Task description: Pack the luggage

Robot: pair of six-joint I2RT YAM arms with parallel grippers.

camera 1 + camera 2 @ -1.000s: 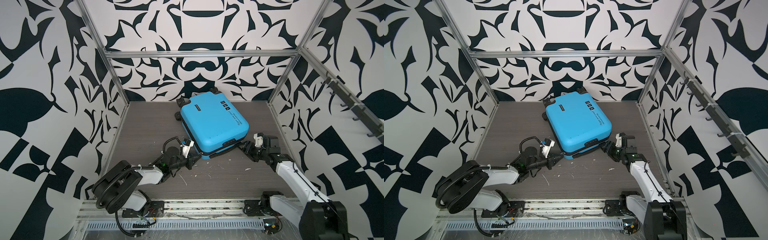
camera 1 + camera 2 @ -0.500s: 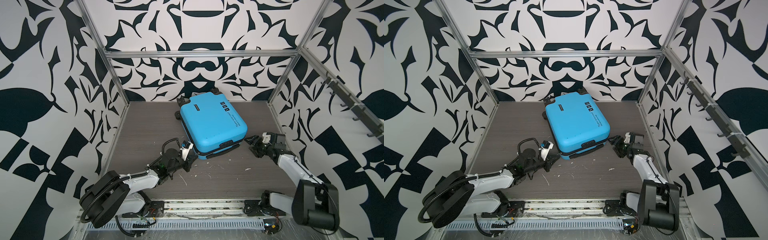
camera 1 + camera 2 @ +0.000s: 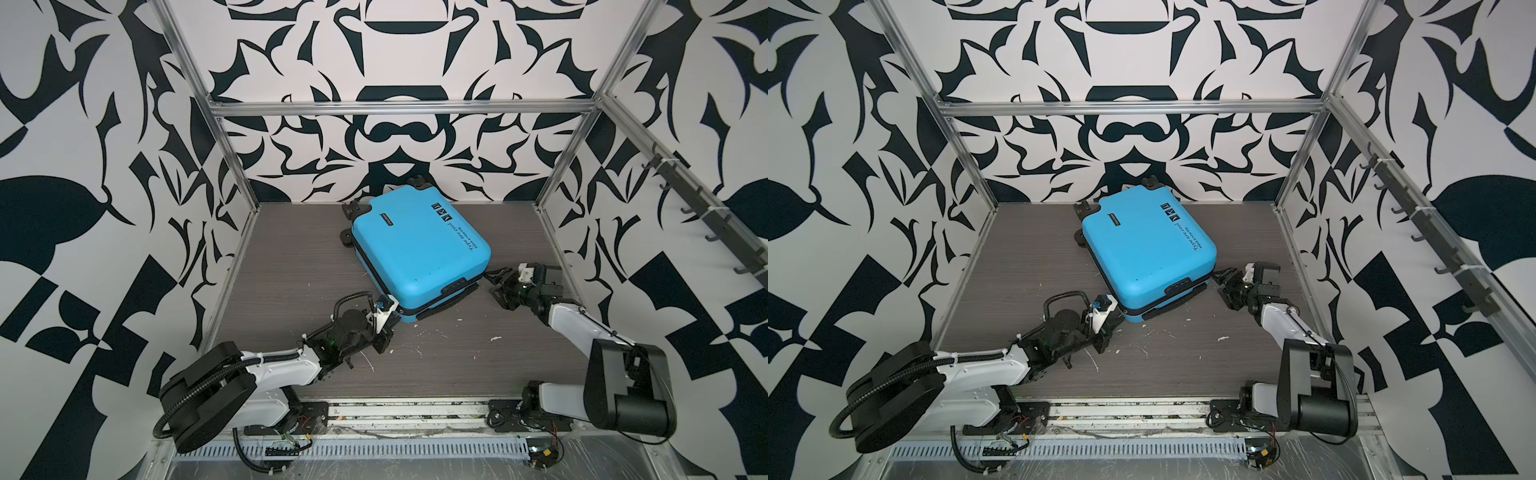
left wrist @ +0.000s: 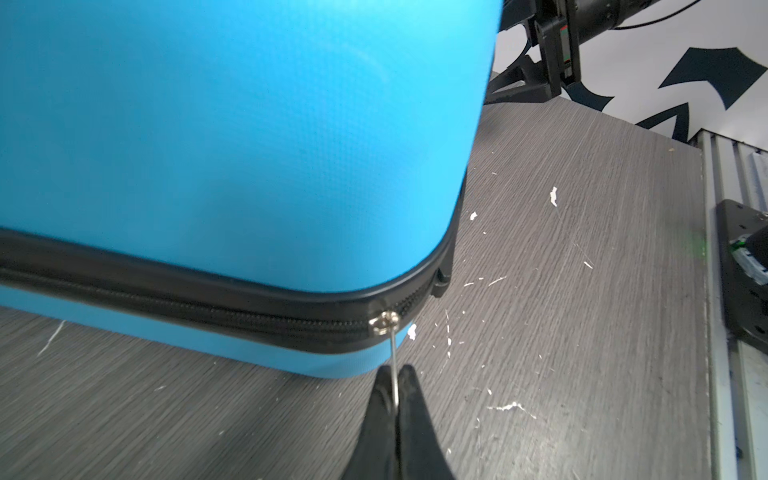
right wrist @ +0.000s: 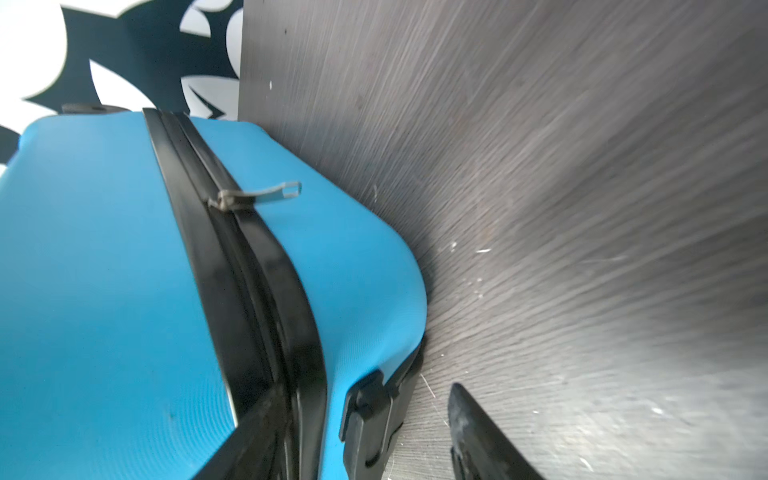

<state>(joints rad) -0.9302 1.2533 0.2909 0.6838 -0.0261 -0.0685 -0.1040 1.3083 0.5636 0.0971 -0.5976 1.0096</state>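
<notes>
Right tool (image 3: 495,284) shifted beside luggage (image 3: 415,249), spread; left tool (image 4: 395,376) pinches zipper pull (image 4: 393,353), pull mostly hidden.

There's the luggage (image 3: 417,245), and it lay flat on the table (image 3: 291,257), wheels (image 3: 353,208) on its far side, toward the back wall. At its near-left corner sat the left gripper (image 4: 395,376), that corner's zipper pull (image 4: 392,353) caught between its fingertips. Just beside the luggage's near-right corner was the right gripper (image 3: 495,286), fingers straddling that corner.
</notes>
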